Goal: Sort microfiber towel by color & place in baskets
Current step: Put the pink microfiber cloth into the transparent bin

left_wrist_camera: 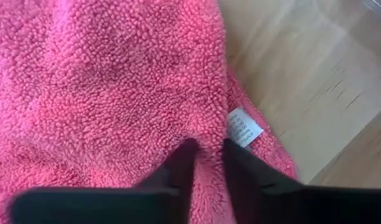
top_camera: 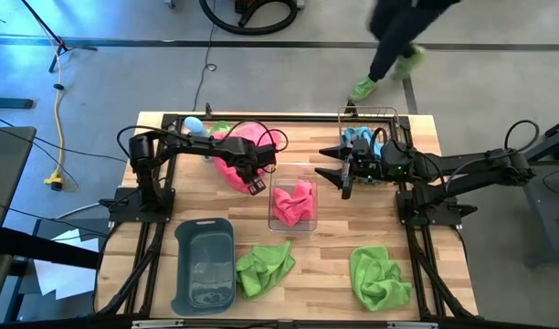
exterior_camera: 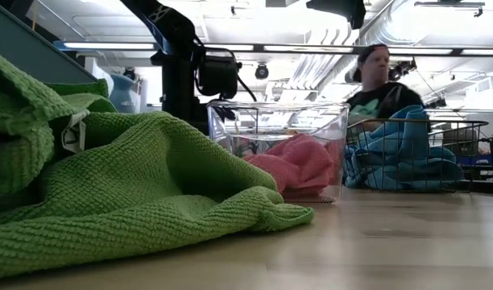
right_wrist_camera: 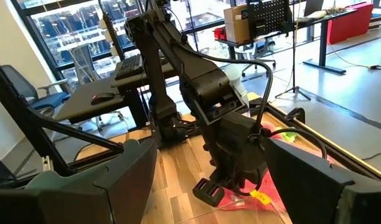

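A hot pink towel pile [top_camera: 232,157] lies on the table near its far left; my left gripper [top_camera: 255,185] [left_wrist_camera: 207,152] is at the pile's near right edge, shut on the pink cloth [left_wrist_camera: 116,93]. The clear bin [top_camera: 273,187] [exterior_camera: 335,121] holds another pink towel [top_camera: 294,205] [exterior_camera: 299,165]. The wire basket [top_camera: 389,114] [exterior_camera: 472,129] at the far right holds light blue towels [top_camera: 360,137] [exterior_camera: 412,149]. My right gripper [top_camera: 334,172] [right_wrist_camera: 209,180] hovers open between the wire basket and the clear bin. Two lime green towels [top_camera: 266,266] [top_camera: 380,278] [exterior_camera: 109,185] lie near the near edge, beside the grey tub [top_camera: 205,265]. My left gripper pinches a raised ridge of the pink towel [left_wrist_camera: 209,134] between its two fingers [left_wrist_camera: 181,162], close to the towel's white label [left_wrist_camera: 243,127] at its edge. The fingers come from above, pointing down. The towel lies on the table under them.
A pale blue bottle [top_camera: 195,123] stands at the far left corner behind the pink pile. A person [top_camera: 398,46] [exterior_camera: 383,80] is on the floor beyond the table's far edge. Bare wood shows between the bin and the green towels [top_camera: 325,265].
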`<act>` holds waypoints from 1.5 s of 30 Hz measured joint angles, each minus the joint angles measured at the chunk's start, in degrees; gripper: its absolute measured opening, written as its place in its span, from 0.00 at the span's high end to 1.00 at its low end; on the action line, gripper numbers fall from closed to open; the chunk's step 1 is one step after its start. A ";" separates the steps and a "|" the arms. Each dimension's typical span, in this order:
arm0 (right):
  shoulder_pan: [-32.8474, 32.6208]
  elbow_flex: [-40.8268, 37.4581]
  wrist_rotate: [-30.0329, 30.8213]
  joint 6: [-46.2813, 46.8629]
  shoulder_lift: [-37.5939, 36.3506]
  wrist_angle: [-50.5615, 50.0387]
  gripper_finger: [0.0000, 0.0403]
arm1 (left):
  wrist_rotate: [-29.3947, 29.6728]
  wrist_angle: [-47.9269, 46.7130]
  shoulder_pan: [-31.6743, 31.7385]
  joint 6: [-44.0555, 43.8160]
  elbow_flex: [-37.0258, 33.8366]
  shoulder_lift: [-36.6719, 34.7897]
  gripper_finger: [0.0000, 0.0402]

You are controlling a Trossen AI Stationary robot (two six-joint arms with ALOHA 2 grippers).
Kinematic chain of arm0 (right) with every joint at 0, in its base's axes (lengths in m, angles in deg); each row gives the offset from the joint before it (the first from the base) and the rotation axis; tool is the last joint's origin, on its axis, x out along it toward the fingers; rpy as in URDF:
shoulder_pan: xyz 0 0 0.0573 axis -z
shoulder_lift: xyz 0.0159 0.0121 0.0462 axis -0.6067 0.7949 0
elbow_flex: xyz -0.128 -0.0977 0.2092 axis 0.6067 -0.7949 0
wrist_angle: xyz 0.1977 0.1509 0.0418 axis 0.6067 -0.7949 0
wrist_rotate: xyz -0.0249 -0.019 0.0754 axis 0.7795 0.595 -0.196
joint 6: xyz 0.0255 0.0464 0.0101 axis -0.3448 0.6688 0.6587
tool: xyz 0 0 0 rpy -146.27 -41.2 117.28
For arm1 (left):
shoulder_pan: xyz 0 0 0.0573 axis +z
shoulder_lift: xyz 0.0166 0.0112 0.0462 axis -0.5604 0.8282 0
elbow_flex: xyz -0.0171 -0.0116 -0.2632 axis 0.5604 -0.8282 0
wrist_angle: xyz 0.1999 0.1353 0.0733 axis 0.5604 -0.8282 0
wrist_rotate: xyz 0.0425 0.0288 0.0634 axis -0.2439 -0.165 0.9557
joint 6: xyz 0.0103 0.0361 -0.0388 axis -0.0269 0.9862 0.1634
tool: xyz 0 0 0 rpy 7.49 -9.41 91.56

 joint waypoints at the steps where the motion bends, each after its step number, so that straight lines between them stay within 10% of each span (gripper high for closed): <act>1: 0.00 0.00 0.00 0.00 0.00 0.01 0.27 | -0.22 0.02 0.00 0.28 0.00 0.00 0.93; 16: 0.00 0.00 0.00 -1.42 0.00 -0.04 0.27 | 0.17 -6.37 1.57 1.60 4.51 -9.77 1.00; 26: 0.00 0.00 0.00 -3.06 0.00 -0.07 0.27 | 7.94 -7.83 3.56 8.00 20.16 -23.58 1.00; 45: 0.02 -0.02 11.84 -8.51 -1.75 0.00 0.27 | 8.17 -2.52 -1.19 14.58 45.51 -24.07 1.00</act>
